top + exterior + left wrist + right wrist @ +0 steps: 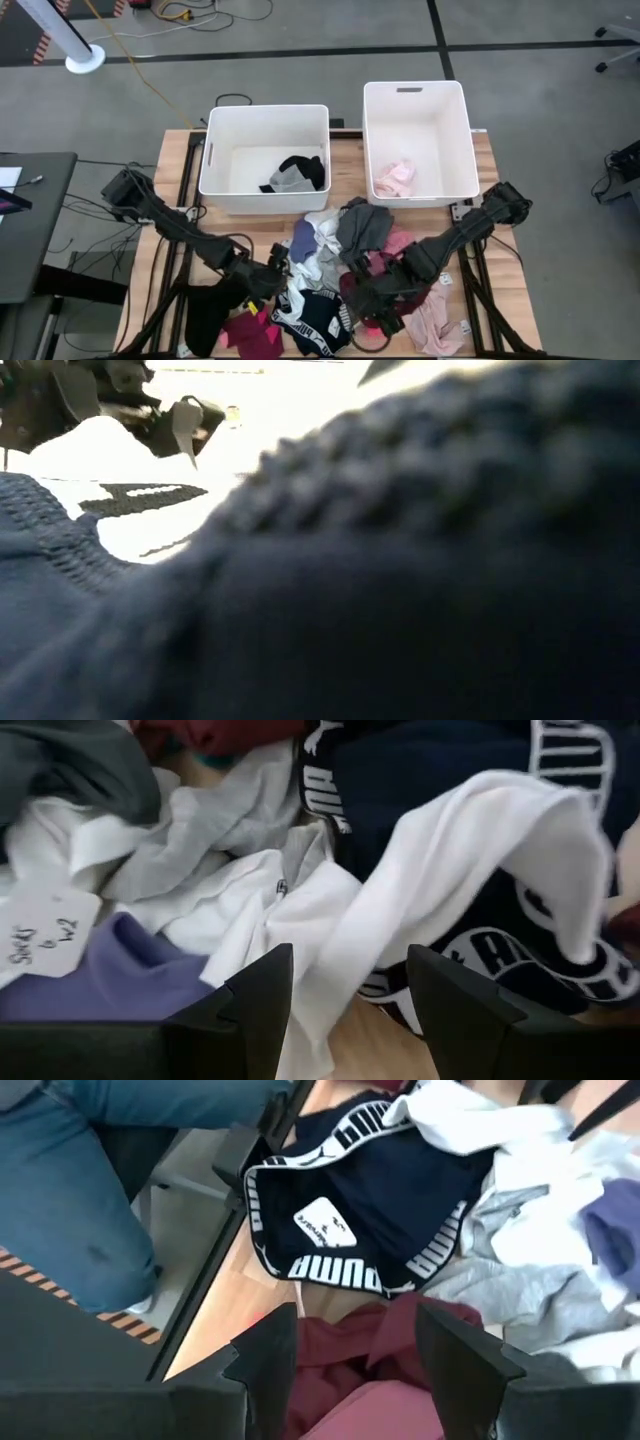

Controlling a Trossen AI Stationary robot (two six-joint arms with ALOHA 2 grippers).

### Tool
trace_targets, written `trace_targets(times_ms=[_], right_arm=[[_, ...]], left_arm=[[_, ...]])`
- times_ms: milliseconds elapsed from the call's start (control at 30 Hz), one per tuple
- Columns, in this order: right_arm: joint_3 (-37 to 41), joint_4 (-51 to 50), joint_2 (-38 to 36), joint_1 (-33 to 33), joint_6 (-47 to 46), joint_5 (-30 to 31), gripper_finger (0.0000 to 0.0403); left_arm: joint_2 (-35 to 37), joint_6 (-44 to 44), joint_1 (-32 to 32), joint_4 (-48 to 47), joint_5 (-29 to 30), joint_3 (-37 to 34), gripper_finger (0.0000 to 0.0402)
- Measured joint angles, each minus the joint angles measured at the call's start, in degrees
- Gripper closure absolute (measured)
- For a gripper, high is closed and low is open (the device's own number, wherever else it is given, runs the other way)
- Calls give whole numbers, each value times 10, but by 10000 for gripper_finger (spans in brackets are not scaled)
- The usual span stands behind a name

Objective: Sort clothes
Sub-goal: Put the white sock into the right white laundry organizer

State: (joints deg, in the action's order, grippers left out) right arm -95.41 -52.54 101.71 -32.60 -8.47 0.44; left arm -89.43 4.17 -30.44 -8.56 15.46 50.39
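Leftward, left gripper [272, 272] spread over white cloth at the pile's edge, nothing pinched. Centrally, clothes [330, 270] heaped on the table [170, 160], crowding its near edge. Behind, two bins [264, 118]: some dark clothes left, pink right. Rightward, right gripper [372, 300] spread above maroon fabric.

A lab or workshop: a wooden bench [170, 150] on a dark metal frame stands on a bare grey concrete floor [520, 60] marked with dark lines. A yellow cable [135, 60] trails across the floor, and a dark desk [35, 230] sits beside the bench.
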Motion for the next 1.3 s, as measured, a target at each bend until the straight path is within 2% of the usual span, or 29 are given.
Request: trace_targets(times_ms=[100,200,567,800,1033,1300], right_arm=[[9,3,0,-11,-16,13,184],[13,11,0,-21,-23,27,184],[13,9,0,-35,-33,70,184],[13,7,0,-34,-40,84,184],[13,13,0,-31,-41,107,184],[13,62,0,-17,-5,187,184]], left_arm=[[-20,6,12,13,4,0,214],[-24,12,21,27,10,0,235],[-19,59,24,17,10,14,390],[0,72,24,-18,11,29,397],[67,102,24,-57,35,61,399],[157,146,24,-109,59,121,401]])
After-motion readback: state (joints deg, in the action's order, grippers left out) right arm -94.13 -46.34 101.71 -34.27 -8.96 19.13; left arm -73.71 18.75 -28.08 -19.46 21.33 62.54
